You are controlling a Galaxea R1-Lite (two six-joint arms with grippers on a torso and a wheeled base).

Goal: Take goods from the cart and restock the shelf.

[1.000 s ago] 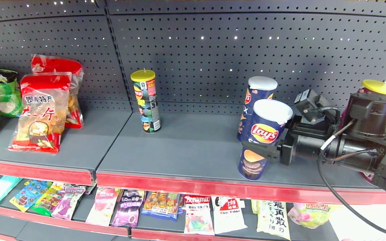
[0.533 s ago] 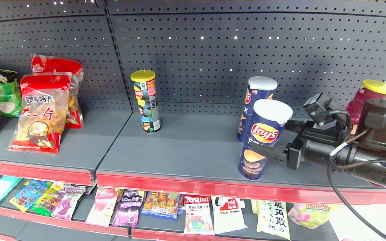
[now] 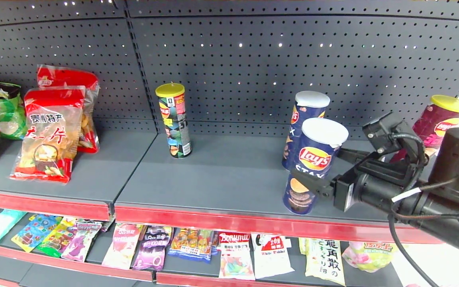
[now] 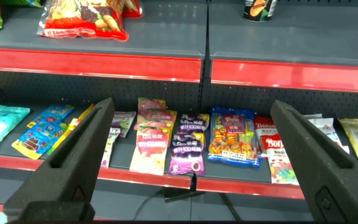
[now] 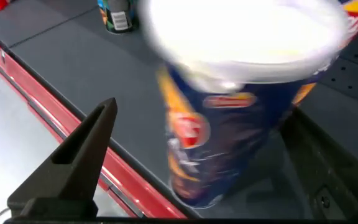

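Right claw [image 5: 201, 112] back, open around can [image 3: 319, 155]

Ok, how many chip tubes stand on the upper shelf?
4: black yellow-lidded tube mid-shelf; two blue white-lidded tubes, one behind the other, right of it; maroon yellow-lidded tube far right, partly behind the arm.

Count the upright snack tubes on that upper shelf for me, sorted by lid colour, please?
Yellow lid: 2 (patterned tube, dark red tube)
White lid: 2 (rear blue tube, front blue tube)
Total: 4
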